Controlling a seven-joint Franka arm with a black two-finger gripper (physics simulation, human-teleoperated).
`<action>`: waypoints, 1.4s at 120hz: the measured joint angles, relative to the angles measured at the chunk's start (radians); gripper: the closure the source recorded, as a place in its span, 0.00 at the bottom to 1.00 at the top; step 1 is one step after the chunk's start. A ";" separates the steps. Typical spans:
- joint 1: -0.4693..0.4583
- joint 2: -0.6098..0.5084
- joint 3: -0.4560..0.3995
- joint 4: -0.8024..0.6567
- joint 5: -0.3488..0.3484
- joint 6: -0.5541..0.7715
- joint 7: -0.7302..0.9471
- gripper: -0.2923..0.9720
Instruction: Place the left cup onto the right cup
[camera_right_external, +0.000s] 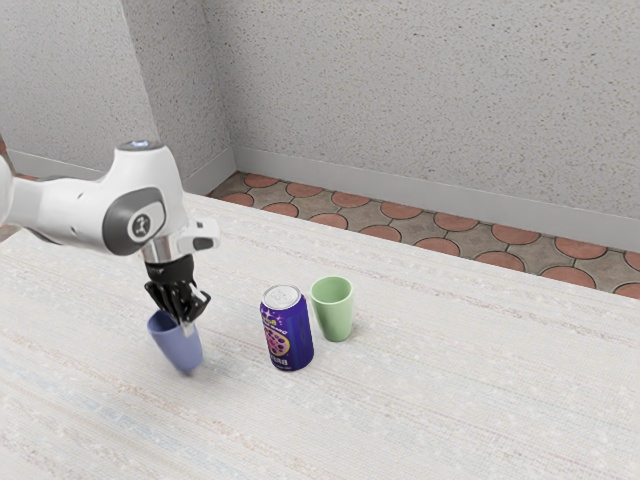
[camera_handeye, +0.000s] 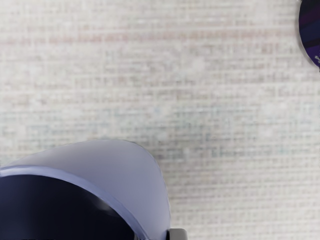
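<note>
Pale, faintly grained worktop (camera_right_external: 450, 400) carrying three vessels; it spreads as a light woven-looking surface under the hand in the wrist view (camera_handeye: 175, 90). One white arm (camera_right_external: 90, 215) enters from the exterior view's left and ends in one black pincer (camera_right_external: 178, 308). The pincer is clenched on the rim of the blue cup (camera_right_external: 178, 345), one finger on either side of the wall.

The blue cup is a plain, handleless, periwinkle tumbler that tapers toward its base. It is tilted, its mouth leaning toward the exterior view's left, and lies at the exterior view's left end of the row. In the wrist view its dark interior and pale rim (camera_handeye: 100, 170) sit just under the hand.

One purple drink can (camera_right_external: 288, 335) stands upright between the cups, its edge visible in the wrist view (camera_handeye: 311, 30). One pale green cup (camera_right_external: 332, 310) stands upright just beside the can.

Count: two cups, one can.
</note>
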 joint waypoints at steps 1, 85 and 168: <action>0.000 -0.001 0.000 0.002 0.001 -0.001 0.000 0.84; 0.024 0.024 -0.030 0.412 0.007 -0.311 -0.004 0.85; -0.243 0.296 -0.039 0.806 0.022 -0.463 -0.001 0.85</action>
